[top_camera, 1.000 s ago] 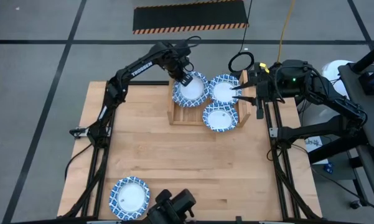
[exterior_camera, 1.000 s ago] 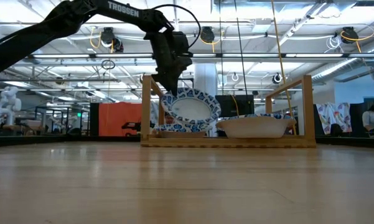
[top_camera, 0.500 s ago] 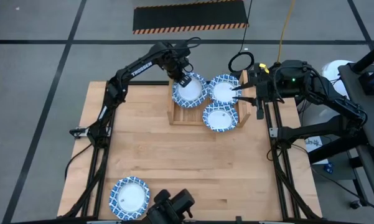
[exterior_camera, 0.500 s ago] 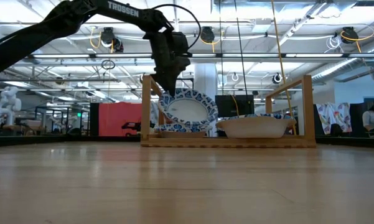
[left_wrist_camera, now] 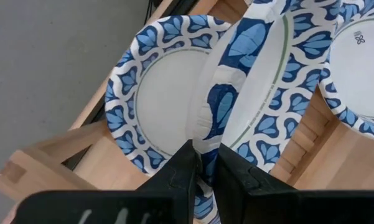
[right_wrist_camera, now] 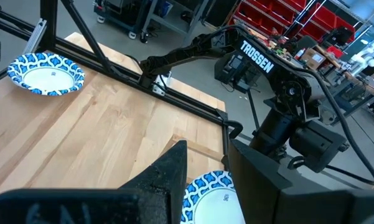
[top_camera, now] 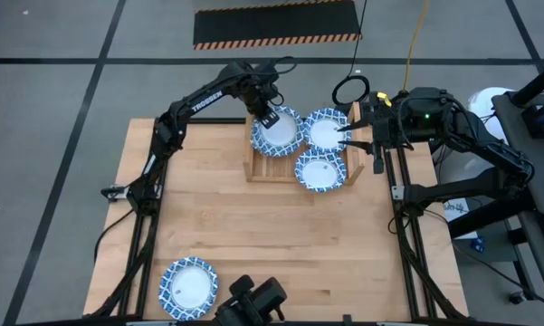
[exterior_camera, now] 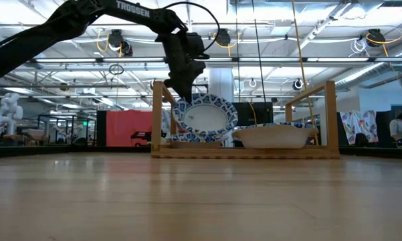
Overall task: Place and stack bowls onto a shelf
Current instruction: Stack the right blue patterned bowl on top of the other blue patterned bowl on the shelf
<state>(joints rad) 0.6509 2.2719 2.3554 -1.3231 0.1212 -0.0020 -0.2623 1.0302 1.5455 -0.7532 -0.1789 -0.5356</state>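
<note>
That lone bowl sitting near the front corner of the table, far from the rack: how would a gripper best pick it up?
By its rim. The bowl sits upright and flat on the table, with no other bowl close beside it, so a gripper would probably come down from above and pinch the patterned edge, one finger inside and one outside. The left gripper holds its bowl by the rim in the same way.

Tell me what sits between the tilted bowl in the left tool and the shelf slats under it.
Another bowl already lies flat on the shelf there; the left tool holds the tilted bowl by its rim above it.
</note>
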